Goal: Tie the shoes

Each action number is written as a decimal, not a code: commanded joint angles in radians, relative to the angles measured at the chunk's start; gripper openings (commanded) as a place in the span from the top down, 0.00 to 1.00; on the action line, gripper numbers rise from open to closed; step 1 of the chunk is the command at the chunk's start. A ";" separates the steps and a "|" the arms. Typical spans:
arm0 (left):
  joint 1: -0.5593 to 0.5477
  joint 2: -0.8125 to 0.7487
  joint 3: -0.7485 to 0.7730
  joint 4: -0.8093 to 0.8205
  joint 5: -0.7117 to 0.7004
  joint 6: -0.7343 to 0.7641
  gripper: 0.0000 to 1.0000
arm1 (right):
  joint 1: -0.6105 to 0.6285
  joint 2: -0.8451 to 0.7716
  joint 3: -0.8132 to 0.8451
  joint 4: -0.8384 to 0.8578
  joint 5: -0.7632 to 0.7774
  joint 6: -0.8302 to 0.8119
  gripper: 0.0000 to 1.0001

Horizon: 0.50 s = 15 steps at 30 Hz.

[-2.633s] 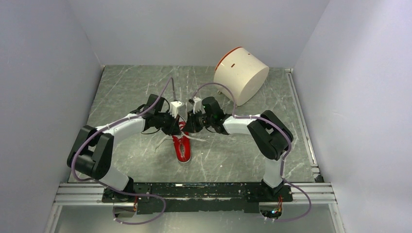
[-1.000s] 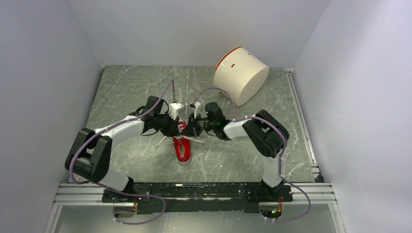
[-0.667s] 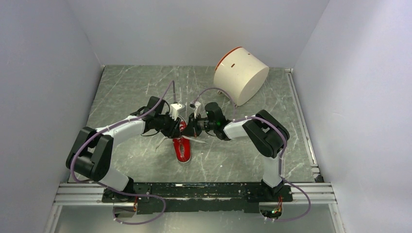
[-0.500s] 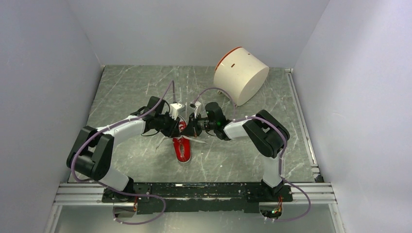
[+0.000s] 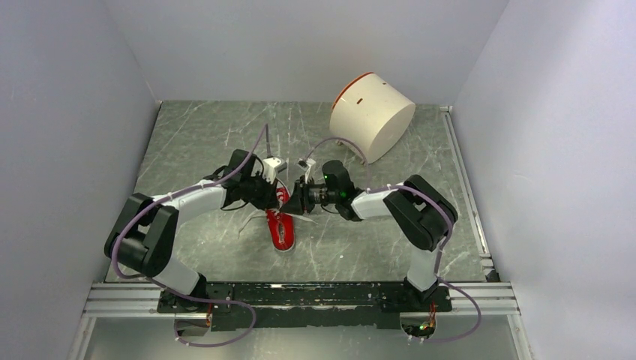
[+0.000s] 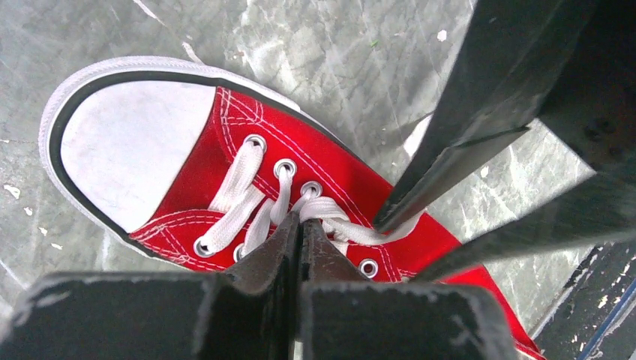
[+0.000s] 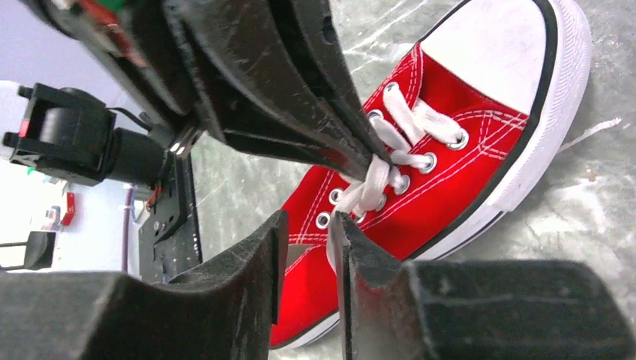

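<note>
Lying near the middle of the table (image 5: 195, 142), slightly left of centre, the red sneaker (image 5: 282, 229) points its white toe cap (image 6: 127, 142) toward the far edge and its heel toward the near edge, where it lay half a second ago. Its white laces (image 6: 240, 187) cross the eyelets, and a loose end trails onto the table left of the shoe. The left gripper (image 6: 300, 225) is pressed together over the upper eyelets, pinching a lace strand at its tips. That strand runs down into the narrow gap of the right gripper (image 7: 309, 219), whose fingers have parted since the earlier frame and now stand slightly spread, not gripping it. The right arm's wrist has also dropped a little toward the near edge and its elbow has swung outward to the right; the left arm has barely shifted. A white drum (image 5: 373, 114) lies on its side toward the far right corner, well apart from the shoe. Bare marbled surface stretches from the shoe to the left and right edges, and a shorter strip separates the heel from the near rail.
</note>
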<state>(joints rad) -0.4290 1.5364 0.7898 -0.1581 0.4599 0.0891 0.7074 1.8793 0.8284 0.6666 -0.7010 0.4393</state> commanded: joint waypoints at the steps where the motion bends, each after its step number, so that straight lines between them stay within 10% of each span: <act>1: 0.003 -0.021 -0.027 0.093 -0.033 0.014 0.95 | -0.029 -0.079 -0.033 0.035 0.051 0.109 0.65; 8: 0.000 -0.085 -0.073 0.108 -0.027 0.059 0.95 | -0.040 -0.064 0.060 -0.130 0.163 -0.038 0.59; 15: -0.001 -0.103 -0.085 0.105 -0.012 0.077 0.95 | -0.037 0.025 0.149 -0.147 0.119 -0.096 0.81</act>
<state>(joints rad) -0.4294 1.4635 0.7189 -0.0937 0.4484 0.1307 0.6697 1.8515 0.9405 0.5362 -0.5720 0.3878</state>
